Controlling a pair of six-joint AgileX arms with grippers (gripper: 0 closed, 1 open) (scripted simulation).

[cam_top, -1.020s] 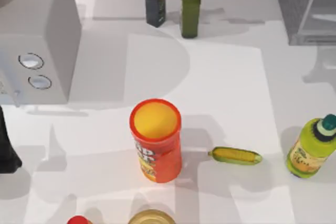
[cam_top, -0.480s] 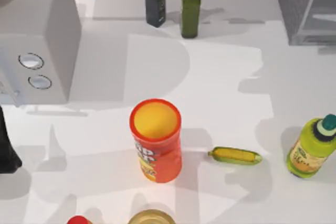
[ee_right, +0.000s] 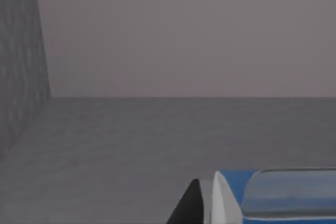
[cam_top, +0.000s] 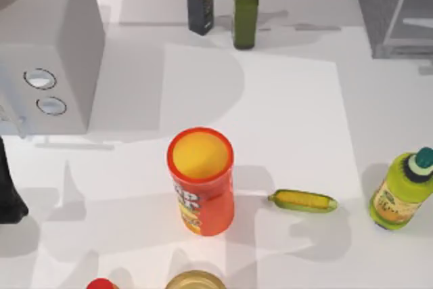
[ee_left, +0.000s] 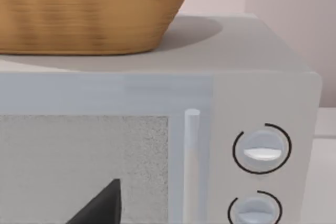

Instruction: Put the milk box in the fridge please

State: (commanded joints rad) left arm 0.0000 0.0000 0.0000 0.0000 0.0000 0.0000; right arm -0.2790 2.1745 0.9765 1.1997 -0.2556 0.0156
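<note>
Milk box (ee_right: pixel 273 198) sits inside the dark grey fridge (cam_top: pixel 392 8) at the table's far right, just above its floor; a right finger (ee_right: pixel 191 205) touches its side, so it seems gripped to be set down. Left arm parked by the microwave (ee_left: pixel 157 145)

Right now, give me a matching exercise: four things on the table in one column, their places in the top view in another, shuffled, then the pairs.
Things:
1. orange chip can
2. corn cob
3. microwave
4. fridge

Places:
A. far right corner
B. left side, basket on top
C. middle of the table
D. between the can and the yellow-green bottle

Pairs: 1-C, 2-D, 3-B, 4-A
</note>
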